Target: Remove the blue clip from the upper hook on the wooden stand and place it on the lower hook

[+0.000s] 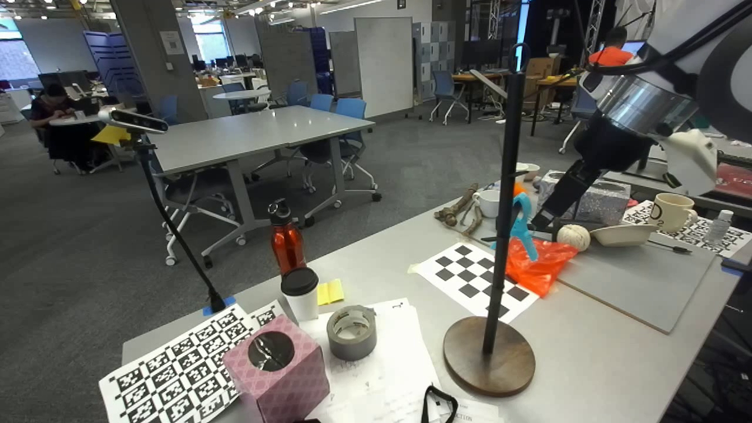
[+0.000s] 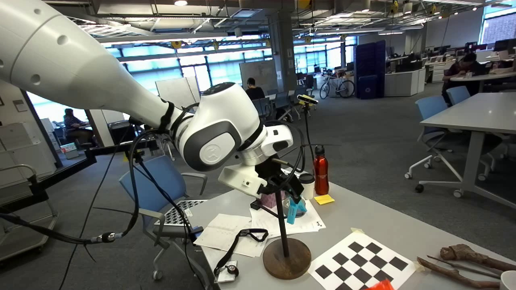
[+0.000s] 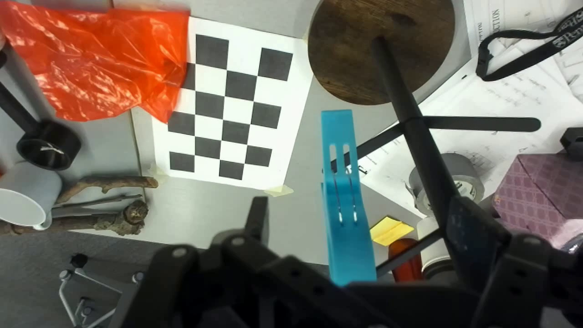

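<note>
Clip (image 3: 347, 200) beside the stand (image 1: 504, 217) — whether touching a peg (image 3: 410, 252), unclear.

Clearance at the gripper (image 3: 360, 205), wrist view
Free gap: lower centre, between the left-of-frame finger (image 3: 258, 216) and the blue clip (image 3: 345, 196). Obstruction: wooden stand (image 3: 421, 148), its pole slanting down right of the clip.
</note>
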You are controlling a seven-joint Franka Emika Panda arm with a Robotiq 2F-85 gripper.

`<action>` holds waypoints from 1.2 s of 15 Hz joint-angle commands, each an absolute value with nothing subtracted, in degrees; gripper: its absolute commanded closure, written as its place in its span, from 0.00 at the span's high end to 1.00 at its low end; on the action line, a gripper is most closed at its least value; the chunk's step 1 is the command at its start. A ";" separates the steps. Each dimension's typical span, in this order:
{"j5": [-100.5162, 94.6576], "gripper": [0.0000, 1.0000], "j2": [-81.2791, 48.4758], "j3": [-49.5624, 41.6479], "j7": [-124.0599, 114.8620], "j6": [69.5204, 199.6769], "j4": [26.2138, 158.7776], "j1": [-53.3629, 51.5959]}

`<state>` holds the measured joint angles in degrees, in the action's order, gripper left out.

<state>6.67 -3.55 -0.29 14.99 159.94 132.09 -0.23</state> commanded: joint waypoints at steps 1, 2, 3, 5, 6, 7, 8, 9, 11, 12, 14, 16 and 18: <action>9.89 1.00 -6.43 1.03 19.29 161.67 130.26 0.69; 9.71 1.00 -6.83 1.15 19.43 161.86 130.09 0.79; 9.43 1.00 -7.19 1.21 19.42 162.07 129.87 0.91; 8.69 1.00 -7.73 1.18 18.94 162.80 129.56 1.15; 8.54 1.00 -7.99 1.17 18.93 162.93 129.32 1.31; 8.12 1.00 -8.27 1.06 18.91 162.87 129.04 1.48; 8.47 1.00 -8.52 0.25 20.09 162.30 128.78 0.99; 9.51 1.00 -8.58 0.61 21.94 161.24 128.53 1.40; 9.48 1.00 -8.71 0.59 24.11 160.88 128.45 1.94; 10.38 1.00 -8.75 0.95 25.91 160.40 128.39 2.36; 10.81 1.00 -9.11 1.08 28.39 159.35 128.20 2.74; 11.30 1.00 -9.66 1.25 30.39 158.88 127.80 2.78; 11.48 1.00 -10.10 1.30 31.62 158.58 127.26 2.66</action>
<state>9.38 -8.62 0.26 27.67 160.87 129.95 1.78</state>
